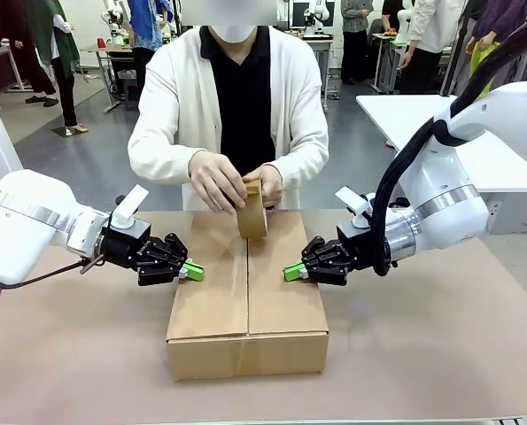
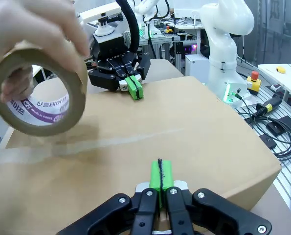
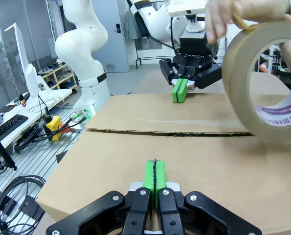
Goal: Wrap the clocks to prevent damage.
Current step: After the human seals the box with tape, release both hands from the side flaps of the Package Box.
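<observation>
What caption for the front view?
Left tool and right tool, shut, rest on box flaps; person holds tape roll.

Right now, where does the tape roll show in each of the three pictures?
Front view: roll at centre, held in the person's hands, at the far end of the box.
Left wrist view: roll at upper left, held above the box top.
Right wrist view: roll at upper right, held above the box top.
Shared landmark: the cardboard box, lying under the roll in all three.
</observation>
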`<state>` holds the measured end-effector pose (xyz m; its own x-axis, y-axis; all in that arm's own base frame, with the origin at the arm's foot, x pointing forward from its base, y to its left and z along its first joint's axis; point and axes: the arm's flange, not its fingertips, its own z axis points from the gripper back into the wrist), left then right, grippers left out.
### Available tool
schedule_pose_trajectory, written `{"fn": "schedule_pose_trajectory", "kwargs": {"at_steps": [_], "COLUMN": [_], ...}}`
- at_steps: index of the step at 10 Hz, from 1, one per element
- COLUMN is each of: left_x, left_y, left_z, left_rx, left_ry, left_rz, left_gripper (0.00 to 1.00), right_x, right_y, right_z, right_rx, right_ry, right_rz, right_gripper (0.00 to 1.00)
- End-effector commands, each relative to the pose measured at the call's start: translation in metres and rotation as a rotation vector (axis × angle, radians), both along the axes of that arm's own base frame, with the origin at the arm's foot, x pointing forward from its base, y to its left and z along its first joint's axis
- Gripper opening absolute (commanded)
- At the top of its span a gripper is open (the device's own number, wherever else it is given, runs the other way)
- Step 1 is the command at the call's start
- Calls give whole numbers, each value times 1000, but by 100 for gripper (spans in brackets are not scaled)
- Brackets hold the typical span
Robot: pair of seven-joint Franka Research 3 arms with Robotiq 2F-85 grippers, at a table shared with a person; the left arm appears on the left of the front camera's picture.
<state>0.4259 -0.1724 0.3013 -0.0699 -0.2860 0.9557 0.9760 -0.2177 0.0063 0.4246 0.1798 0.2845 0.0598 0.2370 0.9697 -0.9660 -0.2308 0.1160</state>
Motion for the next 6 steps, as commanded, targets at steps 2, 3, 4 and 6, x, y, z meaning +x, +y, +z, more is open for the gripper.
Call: {"fn": "schedule_pose_trajectory", "kwargs": {"at_steps": [2, 3, 4, 6], "left_x": [0, 0, 0, 0], "left_y": [-1, -1, -1, -1], "left_z": [-2, -2, -2, -2], "left_rx": [8, 8, 8, 8], "left_ry": [-4, -4, -4, -4], "left_rz": [1, 1, 1, 1], "left_gripper": [0, 0, 0, 0], "right_x": [-1, -1, -1, -1], "right_y": [0, 0, 0, 0], "right_z": [-5, -5, -5, -5], "right_rx": [-14, -14, -14, -14], "right_ry": [3, 3, 3, 3], "right_rz": [-8, -8, -8, -8], "right_gripper": [1, 1, 1, 1]}}
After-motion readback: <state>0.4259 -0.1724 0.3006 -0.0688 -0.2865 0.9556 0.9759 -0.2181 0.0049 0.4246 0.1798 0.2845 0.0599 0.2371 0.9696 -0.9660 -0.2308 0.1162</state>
